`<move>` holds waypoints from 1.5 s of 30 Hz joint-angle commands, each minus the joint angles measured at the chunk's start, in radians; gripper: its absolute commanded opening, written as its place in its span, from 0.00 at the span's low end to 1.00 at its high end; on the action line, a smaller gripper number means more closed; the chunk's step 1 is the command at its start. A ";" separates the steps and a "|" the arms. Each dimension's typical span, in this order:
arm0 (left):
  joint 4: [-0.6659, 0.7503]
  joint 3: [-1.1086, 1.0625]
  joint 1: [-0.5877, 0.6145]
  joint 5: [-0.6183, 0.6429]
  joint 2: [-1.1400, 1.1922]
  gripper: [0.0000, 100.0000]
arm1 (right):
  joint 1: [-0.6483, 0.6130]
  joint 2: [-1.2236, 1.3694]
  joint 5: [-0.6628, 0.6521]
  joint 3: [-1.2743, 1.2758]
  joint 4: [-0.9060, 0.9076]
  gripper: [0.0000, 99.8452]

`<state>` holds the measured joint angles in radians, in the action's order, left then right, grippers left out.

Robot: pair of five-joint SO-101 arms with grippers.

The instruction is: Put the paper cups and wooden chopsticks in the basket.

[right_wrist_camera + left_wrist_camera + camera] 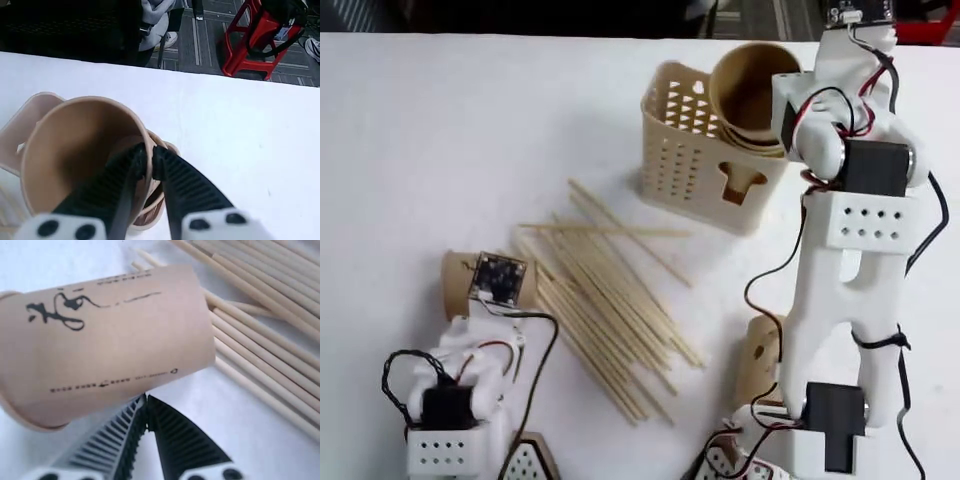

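we see a cream basket [695, 165] with little holes in its walls. it stands near the far edge of the table [440, 130], a bit toward the right side. in the basket is a stack of paper cups [760, 147], with their open mouths facing up. the top cup [745, 85] sits in that stack and leans a little. the right gripper [148, 156] is clamped on the rim of the top cup, with one finger inside the cup and one outside.

the wooden chopsticks [610, 300] lie loose in a heap in the middle of the table. a few of them reach close to the basket.

a lying cup [110, 335] is on its side near the near left corner, just beside the heap of chopsticks. the left gripper [146, 402] has its jaws pressed together with nothing between them. their tips are just beside the side of the lying cup.

a third cup [760, 360] lies on its side near the near edge, partly hidden by the right arm.

the table is white and plain. past its far edge we see a grey floor [210, 35] and a red stool [250, 45].
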<state>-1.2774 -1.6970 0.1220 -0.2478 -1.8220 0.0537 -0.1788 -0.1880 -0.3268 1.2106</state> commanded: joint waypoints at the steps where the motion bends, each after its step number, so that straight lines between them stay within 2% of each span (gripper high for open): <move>1: -0.005 0.005 -0.008 0.005 0.001 0.02 | 0.004 -0.016 -0.002 -0.040 0.047 0.08; 5: -0.005 0.005 -0.008 0.005 0.001 0.02 | 0.004 -0.031 -0.005 -0.074 0.151 0.15; 16: -0.005 0.005 -0.008 0.005 0.001 0.02 | 0.004 -0.085 -0.012 -0.109 0.458 0.15; 18: -0.005 0.005 -0.008 0.005 0.001 0.02 | 0.004 -0.096 -0.051 -0.104 0.504 0.15; 23: -0.005 0.005 -0.008 0.005 0.001 0.03 | 0.013 -0.171 -0.167 0.011 0.509 0.15; 29: -0.006 0.078 -0.005 0.005 -0.002 0.03 | 0.005 -0.303 -0.180 0.218 0.509 0.15; 34: -0.006 0.206 0.077 0.003 -0.002 0.03 | 0.004 -0.395 -0.180 0.330 0.507 0.15; 36: 0.000 0.272 0.120 -0.038 -0.002 0.03 | 0.004 -0.423 -0.180 0.367 0.507 0.15; 41: -0.005 0.443 0.157 -0.244 -0.002 0.03 | 0.004 -0.460 -0.175 0.436 0.507 0.15; 45: 0.002 0.535 0.191 -0.457 -0.002 0.03 | 0.004 -0.463 -0.170 0.476 0.507 0.15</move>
<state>-1.2774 -1.2843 0.2739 -0.5194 -1.8267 0.0537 -0.6160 -0.3583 0.1335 1.7139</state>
